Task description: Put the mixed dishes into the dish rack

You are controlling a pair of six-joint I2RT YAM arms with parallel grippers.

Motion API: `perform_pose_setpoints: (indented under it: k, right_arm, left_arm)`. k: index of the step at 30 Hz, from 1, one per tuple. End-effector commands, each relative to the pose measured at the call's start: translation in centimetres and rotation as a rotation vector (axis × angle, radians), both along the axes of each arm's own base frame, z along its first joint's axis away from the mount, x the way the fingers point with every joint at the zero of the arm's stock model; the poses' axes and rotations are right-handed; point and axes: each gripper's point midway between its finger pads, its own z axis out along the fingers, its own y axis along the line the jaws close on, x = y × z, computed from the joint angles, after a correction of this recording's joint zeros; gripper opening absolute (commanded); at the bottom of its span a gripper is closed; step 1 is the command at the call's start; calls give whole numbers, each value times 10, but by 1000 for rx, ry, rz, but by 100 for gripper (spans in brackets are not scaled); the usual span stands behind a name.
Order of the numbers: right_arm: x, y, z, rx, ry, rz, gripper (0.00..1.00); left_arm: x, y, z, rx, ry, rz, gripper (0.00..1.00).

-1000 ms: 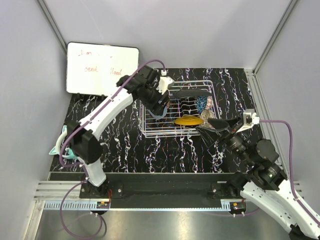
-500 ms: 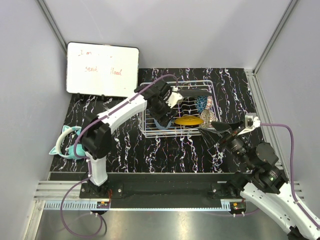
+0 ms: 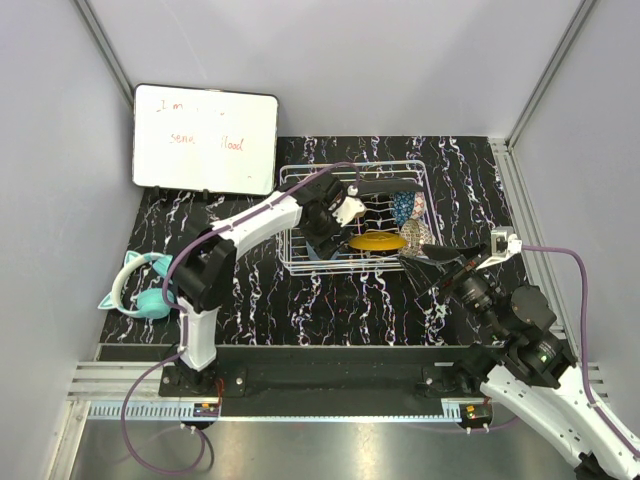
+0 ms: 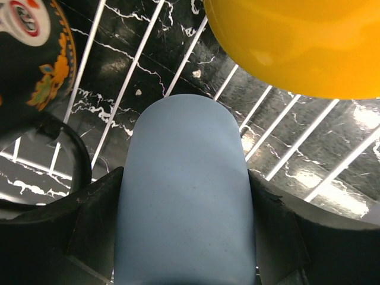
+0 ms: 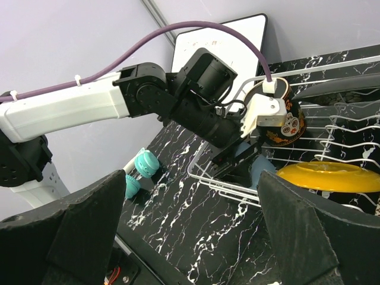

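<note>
Two neighbours beside cup (image 4: 184, 196): mug (image 4: 35, 53), plate (image 4: 297, 41)

White shells and black joints on left arm (image 3: 250, 218) and right arm (image 3: 560, 410), purple cables (image 5: 202, 24) trailing, chunky matte-black fingers (image 5: 77, 231).

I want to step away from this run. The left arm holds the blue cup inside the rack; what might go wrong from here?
1. The blue cup, gripped by the left fingers, sits close between the yellow plate and the black mug; releasing or pulling back may bump either.
2. Under it the rack is only spaced wires, so the cup may tip or roll once let go.
</note>
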Motion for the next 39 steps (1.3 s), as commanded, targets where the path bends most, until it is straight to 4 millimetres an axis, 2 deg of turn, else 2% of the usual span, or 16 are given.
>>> perform_pose_setpoints:
  k: [1,5,6,8,9,10,12,13,14,26,29,33,39]
  right_arm:
    - [0,-1,5,32,6,-6,100]
    - [0,-3,5,32,6,-14,100]
    - [0,-3,5,33,7,-14,100]
    - [0,-3,3,33,12,-12,100]
    - [0,-2,3,34,15,-12,100]
    - [0,-2,3,35,15,-8,100]
    - [-1,-2,4,37,15,-8,100]
    - [-1,-2,4,37,15,-7,100]
    - [-1,-3,3,35,15,-7,100]
    - [-4,-2,1,39,22,4,100]
    - [-4,-2,2,35,17,4,100]
    - [-3,0,1,20,20,10,100]
    - [2,2,-1,-13,28,-1,100]
  left_arm:
    - [10,-2,-4,12,-56,-35,0]
    - [11,-1,-5,19,-57,-36,0]
    - [11,-2,-5,16,-56,-38,4]
    - [9,-1,-7,21,-45,-37,36]
    - [9,-1,-7,23,-44,-35,47]
    - [8,-1,-5,21,-49,-36,66]
    - [7,0,-4,21,-49,-38,81]
    - [6,-1,-2,17,-51,-40,93]
    - [6,-1,-1,17,-53,-41,97]
    - [-1,-5,29,-37,-76,-49,99]
    - [-4,-5,44,-51,-87,-53,99]
    - [-12,-5,76,-102,-116,-82,99]
    - [-16,10,108,-107,-190,-53,99]
